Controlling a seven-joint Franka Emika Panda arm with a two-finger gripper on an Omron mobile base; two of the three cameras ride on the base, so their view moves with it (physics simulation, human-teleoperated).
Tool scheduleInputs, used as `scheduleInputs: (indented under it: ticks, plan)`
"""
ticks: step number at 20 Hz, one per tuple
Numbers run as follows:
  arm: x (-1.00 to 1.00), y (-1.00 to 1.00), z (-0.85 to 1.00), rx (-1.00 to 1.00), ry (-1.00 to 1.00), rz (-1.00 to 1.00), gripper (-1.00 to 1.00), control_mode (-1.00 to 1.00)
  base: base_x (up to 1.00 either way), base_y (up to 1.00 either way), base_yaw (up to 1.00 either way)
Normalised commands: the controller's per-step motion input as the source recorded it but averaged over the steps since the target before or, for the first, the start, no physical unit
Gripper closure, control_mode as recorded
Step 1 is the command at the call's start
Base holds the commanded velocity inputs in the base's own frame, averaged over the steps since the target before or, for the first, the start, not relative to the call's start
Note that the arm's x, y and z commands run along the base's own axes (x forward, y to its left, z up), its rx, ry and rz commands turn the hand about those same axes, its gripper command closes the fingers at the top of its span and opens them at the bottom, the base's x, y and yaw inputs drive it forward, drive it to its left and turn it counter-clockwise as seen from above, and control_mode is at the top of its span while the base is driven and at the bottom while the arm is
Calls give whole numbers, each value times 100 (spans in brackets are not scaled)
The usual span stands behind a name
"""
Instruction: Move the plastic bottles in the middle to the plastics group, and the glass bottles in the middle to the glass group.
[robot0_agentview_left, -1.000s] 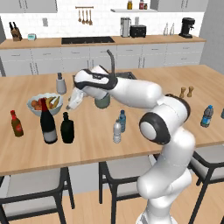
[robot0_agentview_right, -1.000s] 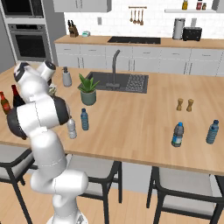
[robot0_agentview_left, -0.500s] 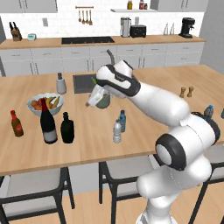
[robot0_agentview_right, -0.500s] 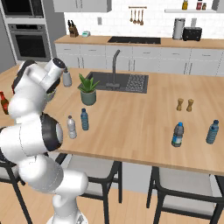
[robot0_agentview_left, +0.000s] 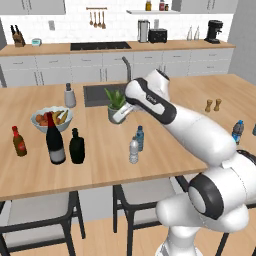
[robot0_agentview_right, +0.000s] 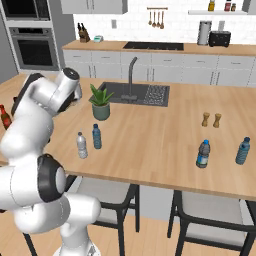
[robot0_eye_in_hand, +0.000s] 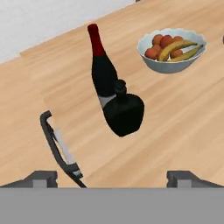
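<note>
Your pincer (robot0_eye_in_hand: 111, 176) stands with its two dark tips wide apart at the bottom of the hand view, holding nothing. Above them, in the centre of that frame, you see the squat black bottle (robot0_eye_in_hand: 124, 111) upright on the wooden surface (robot0_eye_in_hand: 183, 113), just in front of the tall wine bottle (robot0_eye_in_hand: 101, 72); you cannot tell whether the two touch. The fruit bowl (robot0_eye_in_hand: 173, 49) sits at the upper right.

In the left base view, the black bottle (robot0_agentview_left: 76, 146) stands just right of the wine bottle (robot0_agentview_left: 55, 139) at left centre, with the small sauce bottle (robot0_agentview_left: 19, 141) further left. The whitish water bottle (robot0_agentview_left: 133, 150) and the blue-tinted one (robot0_agentview_left: 140, 138) stand close together mid-frame, near the surface's front edge. A blue bottle (robot0_agentview_left: 237, 132) stands at the far right.
</note>
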Motion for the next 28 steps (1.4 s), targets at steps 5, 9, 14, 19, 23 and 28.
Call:
scheduleInputs:
  ticks: [5,9,14,19,23,28]
  plan:
    - [-1,-18,0,-13,44,-33,-100,-100,0,0,0]
    - [-20,-37,0,-9,32,-36,-100,-100,0,0,0]
    - [-48,-52,-8,-13,1,-27,-100,-100,0,0,0]
    - [-50,-52,-27,-14,-21,-11,-100,-100,0,0,0]
    - [-14,-33,-43,-13,-9,-9,-100,-100,0,0,0]
    - [8,-6,-18,-1,-6,-9,-100,-100,0,0,0]
